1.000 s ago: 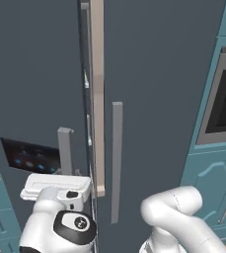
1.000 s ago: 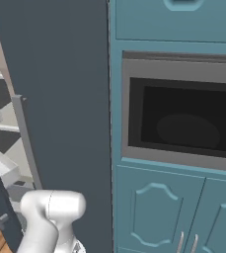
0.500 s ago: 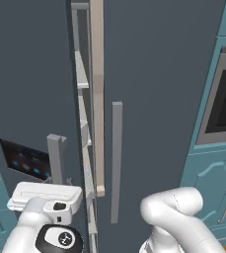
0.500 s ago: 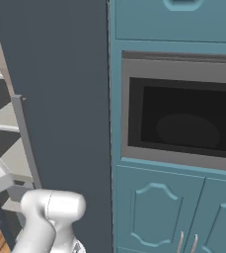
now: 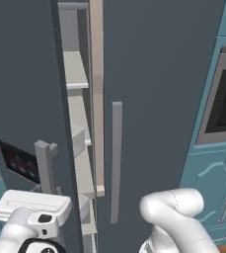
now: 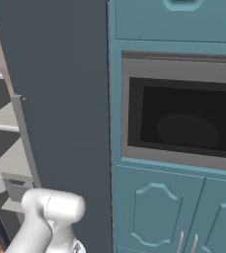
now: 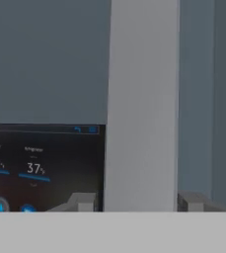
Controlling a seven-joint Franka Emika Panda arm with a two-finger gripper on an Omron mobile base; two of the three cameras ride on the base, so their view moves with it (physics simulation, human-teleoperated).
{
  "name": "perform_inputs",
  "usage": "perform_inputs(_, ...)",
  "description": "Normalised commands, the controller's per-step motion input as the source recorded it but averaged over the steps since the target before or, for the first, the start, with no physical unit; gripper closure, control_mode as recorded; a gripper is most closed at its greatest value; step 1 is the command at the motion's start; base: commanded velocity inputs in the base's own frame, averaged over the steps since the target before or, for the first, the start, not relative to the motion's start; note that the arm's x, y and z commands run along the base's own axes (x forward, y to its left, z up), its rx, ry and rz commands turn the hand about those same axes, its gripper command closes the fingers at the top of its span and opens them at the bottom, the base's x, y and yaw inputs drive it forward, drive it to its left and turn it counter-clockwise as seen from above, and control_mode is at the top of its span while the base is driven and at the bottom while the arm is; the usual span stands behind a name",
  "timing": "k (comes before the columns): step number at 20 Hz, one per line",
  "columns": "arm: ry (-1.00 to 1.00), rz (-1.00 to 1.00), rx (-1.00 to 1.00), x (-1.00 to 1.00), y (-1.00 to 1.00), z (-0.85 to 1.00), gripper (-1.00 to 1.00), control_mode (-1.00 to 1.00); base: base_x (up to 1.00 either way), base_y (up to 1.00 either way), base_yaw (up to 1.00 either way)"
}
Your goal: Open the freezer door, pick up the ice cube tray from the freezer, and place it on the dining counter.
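Freezer door (image 5: 20, 99): we saw it ajar, shelves showing.
Handle (image 7: 141, 104): stood between our fingertips.
Gripper (image 7: 139, 201): straddled the handle; grip or gap, we couldn't tell.

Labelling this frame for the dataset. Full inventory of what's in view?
freezer door: 1, dark slate grey, left, swung partly open
control panel: 1, black with blue readouts, low on that door
bar handle: 1, grey, vertical, beside the panel
plain door: 1, dark grey, shut, own grey handle
shelves: several, light grey, seen through the gap
wall oven: 1, grey frame, black glass, right
cabinets: teal, around the oven
gripper: 1, jaws either side of the bar handle, not clearly clamping
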Motion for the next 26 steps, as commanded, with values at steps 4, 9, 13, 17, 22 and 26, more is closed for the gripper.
perform_inputs(4, 0.0, 0.0, 0.0, -0.17, 0.38, 0.0, 1.0, -1.0, 0.0, 0.0, 0.0)
perform_inputs(9, 0.0, 0.0, 0.0, -0.15, 0.29, 0.0, 1.0, -1.0, 0.0, 0.0, 0.0)
perform_inputs(13, 0.0, 0.0, 0.0, -0.13, 0.3, 0.0, 1.0, -1.0, 0.0, 0.0, 0.0)
perform_inputs(17, 0.0, 0.0, 0.0, -0.05, 0.36, 0.0, 1.0, -1.0, 0.0, 0.0, 0.0)
perform_inputs(22, 0.0, 0.0, 0.0, -0.07, 0.35, 0.0, 1.0, -1.0, 0.0, 0.0, 0.0)
perform_inputs(26, 0.0, 0.0, 0.0, -0.05, 0.35, 0.0, 1.0, -1.0, 0.0, 0.0, 0.0)
